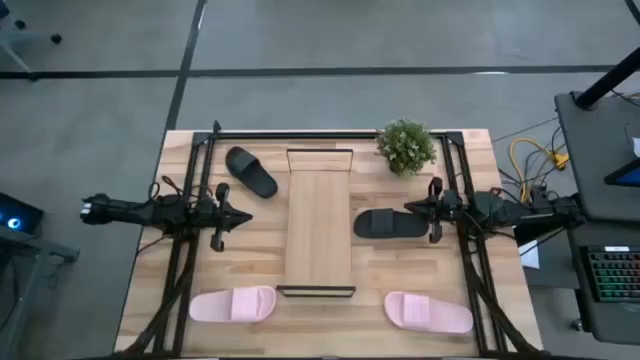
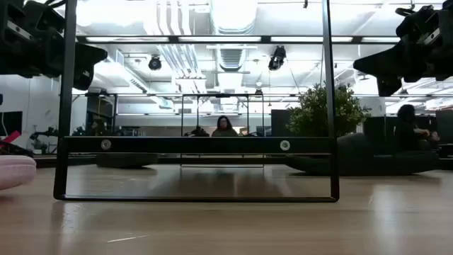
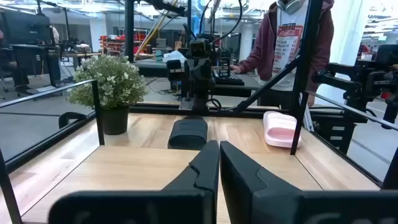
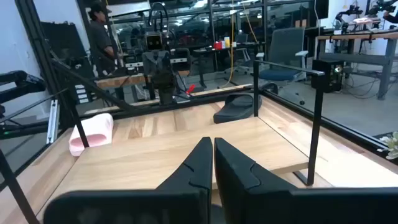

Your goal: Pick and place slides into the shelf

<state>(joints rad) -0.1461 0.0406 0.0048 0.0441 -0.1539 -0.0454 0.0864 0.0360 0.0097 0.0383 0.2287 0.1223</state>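
Even, soft indoor light fills the high view; the tabletop point(image 1: 330, 310) is evenly lit, and the slides throw only faint shadows. In the low view the ceiling lights point(image 2: 233, 14) blow out to white glare, turning the shelf frame point(image 2: 195, 145) and potted plant point(image 2: 325, 110) into dark backlit shapes; the pink slide point(image 2: 14, 171) at the edge is blurred. In the wrist views the nearby fingers point(image 3: 205, 174) are soft and dark, while the bright room behind stays fairly clear.

The empty shelf point(image 1: 319, 225) lies mid-tabletop point(image 1: 145, 270), flanked by two black slides point(image 1: 251, 171) point(image 1: 389, 223), with two pink slides point(image 1: 233, 304) point(image 1: 428, 312) at the near edge.
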